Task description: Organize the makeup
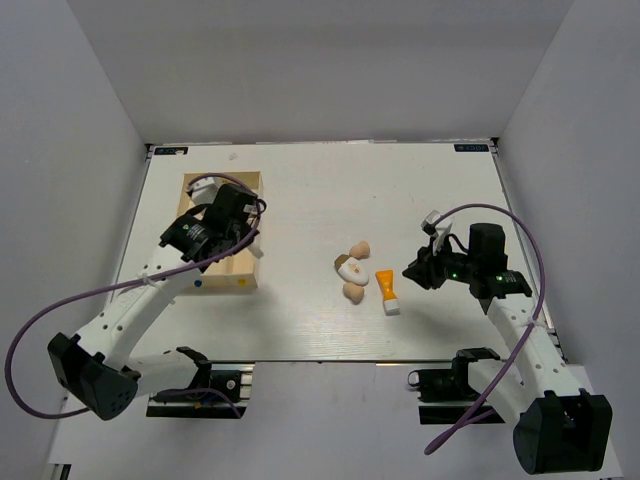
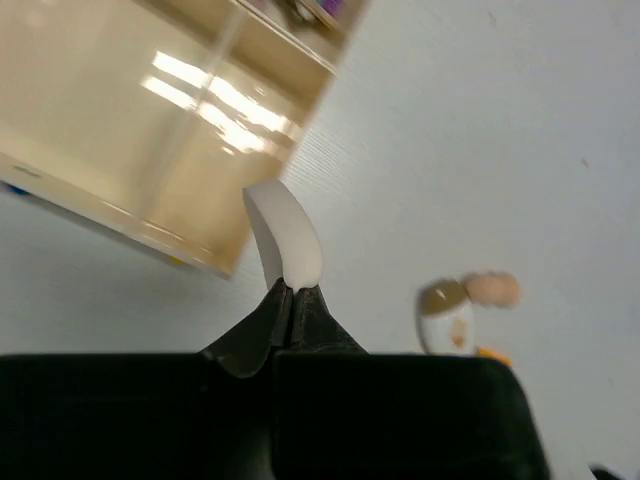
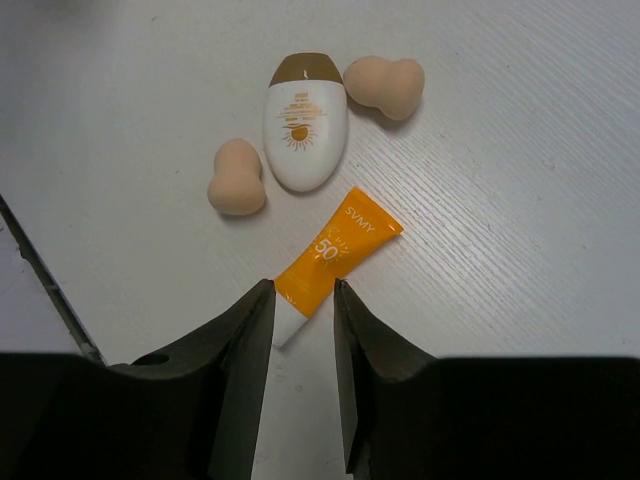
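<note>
An orange white-capped tube point(image 3: 335, 250) lies on the table; it also shows in the top view point(image 1: 386, 290). My right gripper point(image 3: 303, 290) is open, its fingers in the air to the right of the tube; it shows in the top view too point(image 1: 412, 272). Two beige sponges point(image 3: 236, 180) point(image 3: 385, 85) and a white oval bottle with a brown cap point(image 3: 304, 125) lie just beyond. My left gripper point(image 2: 293, 290) is shut on a white rounded item point(image 2: 285, 235), held above the table just off the corner of the wooden tray point(image 2: 150, 130).
The wooden tray point(image 1: 245, 283) stands at the left of the table, under my left arm. Something purple point(image 2: 320, 8) lies in a far compartment. The white walls close in on both sides.
</note>
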You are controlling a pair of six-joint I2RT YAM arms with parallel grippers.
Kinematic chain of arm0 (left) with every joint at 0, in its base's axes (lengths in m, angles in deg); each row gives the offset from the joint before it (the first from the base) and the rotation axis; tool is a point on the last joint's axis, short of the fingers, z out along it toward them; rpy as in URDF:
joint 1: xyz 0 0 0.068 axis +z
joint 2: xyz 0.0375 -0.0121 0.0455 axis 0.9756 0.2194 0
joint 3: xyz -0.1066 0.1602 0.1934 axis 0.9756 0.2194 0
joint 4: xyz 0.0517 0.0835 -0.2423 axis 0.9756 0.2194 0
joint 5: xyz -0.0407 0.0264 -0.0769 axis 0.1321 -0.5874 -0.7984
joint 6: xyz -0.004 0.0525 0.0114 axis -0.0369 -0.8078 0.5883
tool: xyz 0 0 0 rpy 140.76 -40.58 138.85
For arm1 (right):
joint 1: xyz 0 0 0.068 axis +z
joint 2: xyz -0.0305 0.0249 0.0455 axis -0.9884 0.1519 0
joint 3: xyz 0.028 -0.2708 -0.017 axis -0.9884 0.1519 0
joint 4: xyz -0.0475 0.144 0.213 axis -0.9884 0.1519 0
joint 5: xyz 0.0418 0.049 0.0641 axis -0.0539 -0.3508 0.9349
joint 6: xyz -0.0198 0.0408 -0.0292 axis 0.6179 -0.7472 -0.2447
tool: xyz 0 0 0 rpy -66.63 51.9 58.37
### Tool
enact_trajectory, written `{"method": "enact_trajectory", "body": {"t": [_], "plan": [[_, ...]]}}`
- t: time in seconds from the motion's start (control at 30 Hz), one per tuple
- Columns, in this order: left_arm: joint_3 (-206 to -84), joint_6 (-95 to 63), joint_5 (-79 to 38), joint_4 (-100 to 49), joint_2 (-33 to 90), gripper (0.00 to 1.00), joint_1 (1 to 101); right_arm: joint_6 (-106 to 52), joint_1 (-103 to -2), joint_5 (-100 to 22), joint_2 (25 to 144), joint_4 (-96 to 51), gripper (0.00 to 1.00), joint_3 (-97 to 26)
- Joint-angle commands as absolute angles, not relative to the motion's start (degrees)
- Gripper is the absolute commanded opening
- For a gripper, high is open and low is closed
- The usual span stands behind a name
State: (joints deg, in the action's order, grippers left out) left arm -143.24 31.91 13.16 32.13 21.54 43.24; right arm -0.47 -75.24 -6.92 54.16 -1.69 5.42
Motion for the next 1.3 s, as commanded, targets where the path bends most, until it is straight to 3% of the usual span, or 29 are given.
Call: {"method": "enact_trajectory", "body": {"t": [0.0, 0.37, 0.5, 0.53, 0.63, 0.73, 0.93, 1.13, 1.27], "plan": [[-143.74, 29.4, 28.19, 37.93, 19.26, 0.0, 46.12, 1.86, -75.11, -3.35, 53.87, -0.74, 0.37, 5.8], [-137.76, 18.48, 34.71, 30.19, 27.32, 0.02, 58.77, 6.61, -74.58, -0.97, 54.31, 1.29, 0.44, 5.89], [-136.88, 18.66, 33.84, 28.01, 30.85, 0.3, 62.11, 7.31, -74.32, -0.53, 54.57, 1.29, 0.47, 6.06], [-136.88, 18.31, 32.26, 27.47, 31.2, 0.44, 62.9, 8.01, -74.15, -0.27, 54.66, 1.29, 0.5, 5.97], [-137.75, 17.69, 30.5, 26.5, 32.26, 0.69, 63.44, 10.64, -73.71, 1.4, 55.71, 2.07, 0.58, 5.71], [-138.89, 17.43, 28.83, 26.41, 32.09, 0.84, 63.96, 13.8, -72.65, 4.12, 57.65, 3.39, 0.66, 4.92], [-139.52, 16.9, 22.51, 26.33, 26.05, 0.88, 63.96, 12.41, -68.0, 1.94, 64.32, -1.69, 0.7, 3.25], [-130.92, 14.61, 5.55, 18.78, 14.1, 0.79, 62.83, 7.32, -58.86, -7.45, 73.46, -5.91, 0.68, -1.49], [-124.94, 16.02, -2.46, 16.57, 7.85, 0.79, 62.82, 3.09, -54.9, -12.74, 76.8, -9.96, 0.72, -1.94]]}}
